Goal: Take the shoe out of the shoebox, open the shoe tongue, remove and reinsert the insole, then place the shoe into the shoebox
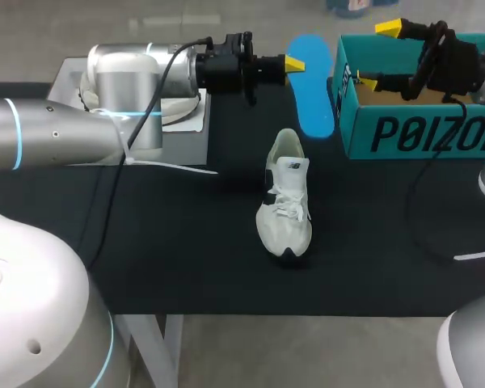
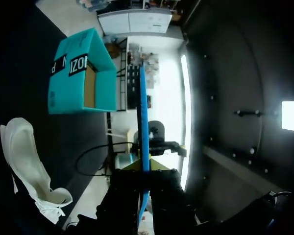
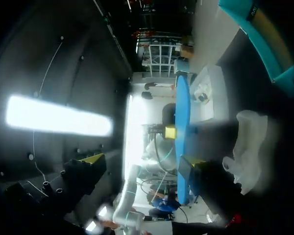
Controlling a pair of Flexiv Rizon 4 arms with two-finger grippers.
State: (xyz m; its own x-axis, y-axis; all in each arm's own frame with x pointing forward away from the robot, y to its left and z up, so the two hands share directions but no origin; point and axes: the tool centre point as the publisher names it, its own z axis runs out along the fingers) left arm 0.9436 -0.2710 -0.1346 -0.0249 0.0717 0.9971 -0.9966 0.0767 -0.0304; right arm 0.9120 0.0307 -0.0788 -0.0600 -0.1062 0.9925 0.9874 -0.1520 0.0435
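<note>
Left gripper (image 1: 294, 64) jaws pinch a flat blue foam insole (image 1: 313, 93). Right gripper (image 1: 378, 53) jaws wide, empty, above the teal cardboard shoebox (image 1: 404, 133).

Blue insole (image 3: 181, 128) edge-on ahead of spread-fingered tool (image 3: 142, 160), shoe (image 3: 247, 147) beside.

The head view is bright, even and sharp; the white shoe (image 1: 284, 210) glows against the dark desk (image 1: 186, 263). Both wrist views are mostly dark, with strong white glare. In the right wrist view the shoe looks blurry, and lines bend near the edges.
</note>
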